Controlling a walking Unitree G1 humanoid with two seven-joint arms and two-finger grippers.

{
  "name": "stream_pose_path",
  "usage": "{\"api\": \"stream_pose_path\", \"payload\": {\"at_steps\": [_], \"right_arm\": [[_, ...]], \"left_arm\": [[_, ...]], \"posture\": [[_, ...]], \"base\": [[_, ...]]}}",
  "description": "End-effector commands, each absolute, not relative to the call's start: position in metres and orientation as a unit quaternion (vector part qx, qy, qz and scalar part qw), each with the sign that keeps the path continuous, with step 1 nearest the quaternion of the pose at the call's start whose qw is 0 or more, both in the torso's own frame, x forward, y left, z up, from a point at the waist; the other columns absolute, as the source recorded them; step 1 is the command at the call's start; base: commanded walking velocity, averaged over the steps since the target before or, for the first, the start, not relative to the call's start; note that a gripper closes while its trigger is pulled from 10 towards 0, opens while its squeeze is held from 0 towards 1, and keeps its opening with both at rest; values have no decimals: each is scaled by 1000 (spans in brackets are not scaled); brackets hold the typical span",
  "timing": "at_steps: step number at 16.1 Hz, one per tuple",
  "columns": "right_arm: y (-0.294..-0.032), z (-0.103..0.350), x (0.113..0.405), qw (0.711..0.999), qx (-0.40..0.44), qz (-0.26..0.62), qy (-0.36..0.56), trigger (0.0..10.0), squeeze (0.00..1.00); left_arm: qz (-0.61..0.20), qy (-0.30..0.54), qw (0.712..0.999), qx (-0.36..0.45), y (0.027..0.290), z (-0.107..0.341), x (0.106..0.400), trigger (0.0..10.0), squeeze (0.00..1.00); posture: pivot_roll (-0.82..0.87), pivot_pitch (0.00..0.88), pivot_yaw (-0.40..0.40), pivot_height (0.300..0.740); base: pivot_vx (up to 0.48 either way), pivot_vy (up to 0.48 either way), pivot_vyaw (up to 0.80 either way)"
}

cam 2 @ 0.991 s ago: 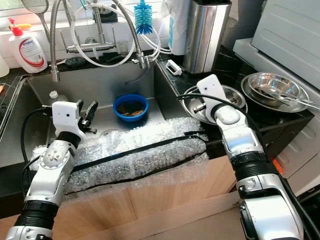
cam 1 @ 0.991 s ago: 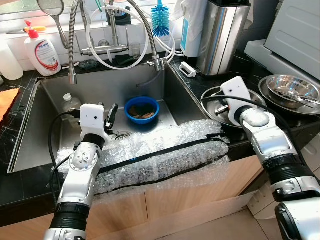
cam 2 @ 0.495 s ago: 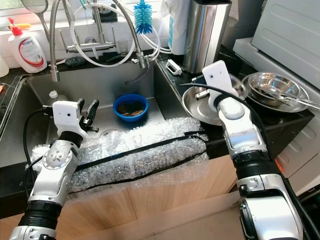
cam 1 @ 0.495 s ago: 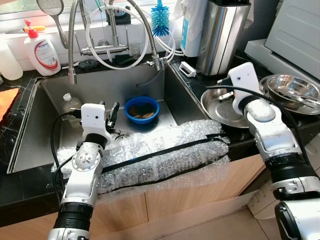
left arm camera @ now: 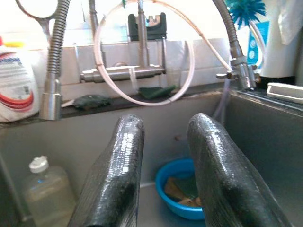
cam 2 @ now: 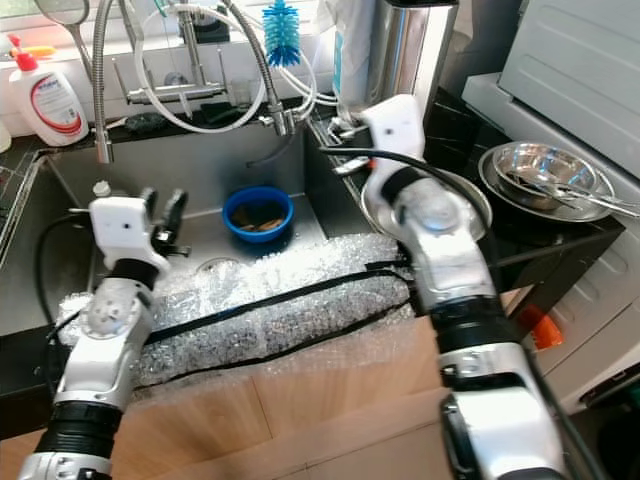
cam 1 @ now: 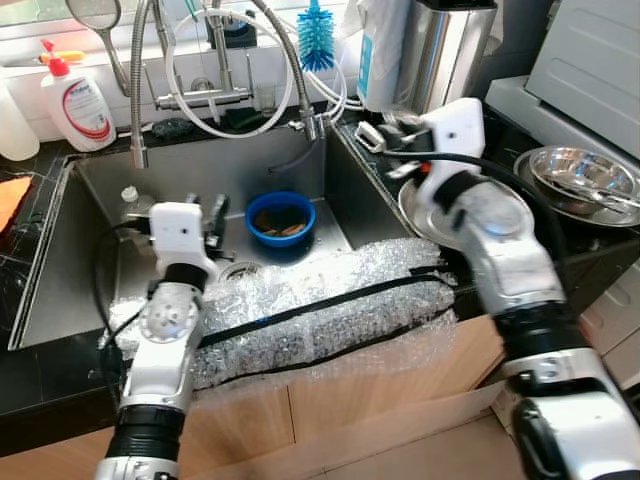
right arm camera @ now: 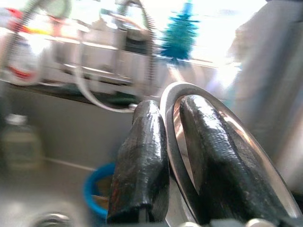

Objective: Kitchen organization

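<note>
My right gripper (cam 1: 398, 128) is above the sink's right rim, shut on a small steel utensil (right arm camera: 246, 142). The utensil runs up between its two black fingers (right arm camera: 142, 161). Part of a round steel plate (cam 2: 474, 208) shows behind my right forearm at the counter edge. A blue bowl (cam 1: 281, 217) with brown scraps sits on the sink floor. My left gripper (cam 1: 207, 213) hovers above the sink just left of the bowl, open with nothing between its fingers (left arm camera: 118, 161).
Bubble wrap (cam 1: 320, 310) with black tape covers the sink's front edge. Stacked steel bowls (cam 1: 580, 180) sit on the right counter. A small plastic bottle (cam 1: 130, 200) stands in the sink's left corner. Faucet hoses (cam 1: 225, 95), a blue brush (cam 1: 318, 45) and a soap bottle (cam 1: 85, 105) line the back.
My right arm has swung left from the counter toward the sink, its gripper now over the sink's right rim. The left arm has hardly moved.
</note>
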State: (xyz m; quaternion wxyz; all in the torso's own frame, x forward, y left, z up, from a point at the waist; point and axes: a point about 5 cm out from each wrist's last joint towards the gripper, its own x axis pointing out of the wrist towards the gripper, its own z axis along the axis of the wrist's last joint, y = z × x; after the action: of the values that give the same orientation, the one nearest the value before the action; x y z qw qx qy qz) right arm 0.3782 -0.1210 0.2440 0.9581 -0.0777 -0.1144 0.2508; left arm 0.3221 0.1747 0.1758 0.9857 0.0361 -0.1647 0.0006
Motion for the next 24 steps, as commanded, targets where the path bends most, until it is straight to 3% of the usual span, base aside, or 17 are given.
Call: {"api": "stream_pose_path", "payload": {"at_steps": [1,4,10,24], "right_arm": [[-109,250,379,947,-63,289,-128,10000,0],[-85,242,381,928,-19,355,-114,10000,0],[-58,216,392,922,41,384,-35,10000,0],[-54,193,396,927,24,373,30,10000,0]], "left_arm": [[12,-179,983,42,181,181,320,10000,0],[22,-180,982,49,187,181,317,10000,0],[21,-176,983,56,186,179,315,10000,0],[6,-163,985,58,178,174,314,10000,0]], "posture": [[-28,0,-8,740],[-15,0,-15,740],[-6,0,-23,740],[2,0,-25,740]], "base": [[0,0,0],[0,0,0],[0,0,0],[0,0,0]]}}
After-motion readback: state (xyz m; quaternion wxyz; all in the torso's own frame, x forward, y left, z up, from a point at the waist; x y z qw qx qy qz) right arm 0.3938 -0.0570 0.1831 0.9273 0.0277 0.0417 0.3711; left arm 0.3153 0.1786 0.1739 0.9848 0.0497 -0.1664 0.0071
